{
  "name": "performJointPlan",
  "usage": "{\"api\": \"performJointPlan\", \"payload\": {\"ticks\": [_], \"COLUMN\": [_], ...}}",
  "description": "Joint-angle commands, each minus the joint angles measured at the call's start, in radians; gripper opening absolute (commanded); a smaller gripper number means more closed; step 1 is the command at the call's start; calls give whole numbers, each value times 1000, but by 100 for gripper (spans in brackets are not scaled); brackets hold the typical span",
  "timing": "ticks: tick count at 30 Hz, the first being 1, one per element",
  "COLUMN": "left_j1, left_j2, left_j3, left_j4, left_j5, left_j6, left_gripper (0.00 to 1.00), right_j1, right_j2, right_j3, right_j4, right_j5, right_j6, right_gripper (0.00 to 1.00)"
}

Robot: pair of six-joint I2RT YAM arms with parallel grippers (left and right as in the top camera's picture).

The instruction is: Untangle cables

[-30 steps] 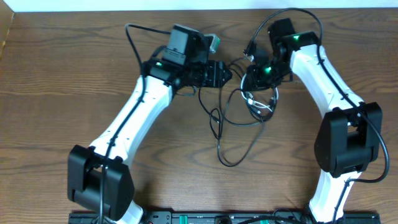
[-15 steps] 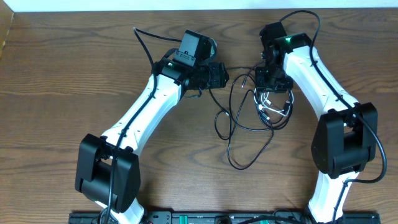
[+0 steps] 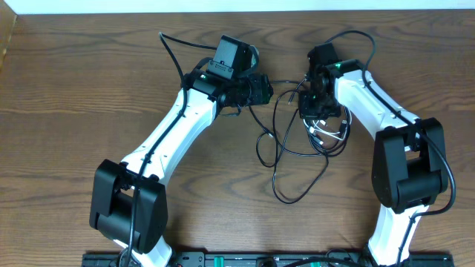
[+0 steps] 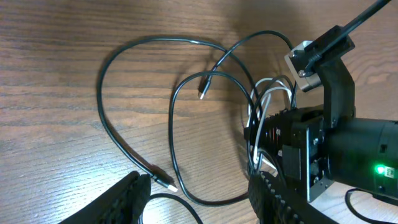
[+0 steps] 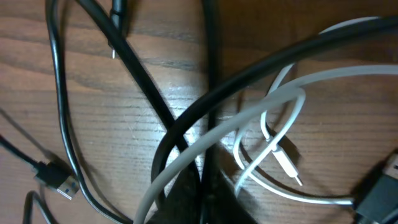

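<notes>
looking toward the overhead frame's upper middle: black cable (image 5: 134,68) and white cable (image 5: 249,115) lie looped together on the counter (image 3: 74,89), light, limp, probably slippery. left gripper (image 4: 199,199) is spread; right gripper (image 5: 200,180) is pressed together at their crossing. i'd grab beside a plug (image 4: 163,180).

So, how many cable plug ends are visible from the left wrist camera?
2 clearly: one small dark plug at upper centre, one silver-tipped black plug near the bottom edge. Others may be hidden.

A brown wood-grain table (image 3: 59,111) fills the view under soft, even light. A pale white strip (image 3: 148,6) runs beyond its far edge; a black rail (image 3: 223,260) lines the near edge.
</notes>
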Motion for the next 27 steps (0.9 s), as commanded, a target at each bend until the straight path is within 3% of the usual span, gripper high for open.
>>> {"api": "performJointPlan", "payload": {"ticks": [1, 3, 8, 9, 13, 22, 27], "left_j1": [-3, -3, -3, -3, -3, -3, -3], "left_j2": [10, 10, 10, 10, 10, 19, 77], "left_j3": [3, 3, 3, 3, 3, 3, 3], "left_j4": [0, 0, 5, 21, 72, 81, 113], "left_j5": [-12, -8, 49, 116, 187, 196, 288], "left_j6": [-6, -6, 3, 31, 71, 70, 69], "left_gripper": [56, 56, 57, 57, 63, 64, 63], "right_j1": [-5, -8, -14, -24, -44, -97, -97], "right_j2": [-25, -27, -62, -101, -136, -137, -137], "right_j3": [-13, -10, 24, 29, 29, 29, 29], "right_j4": [2, 5, 13, 25, 3, -12, -14], "right_j5": [34, 13, -282, -432, -587, -756, -758], "right_j6": [-6, -29, -217, -299, -376, -426, -433], "right_gripper": [1, 1, 1, 1, 1, 1, 1]}}
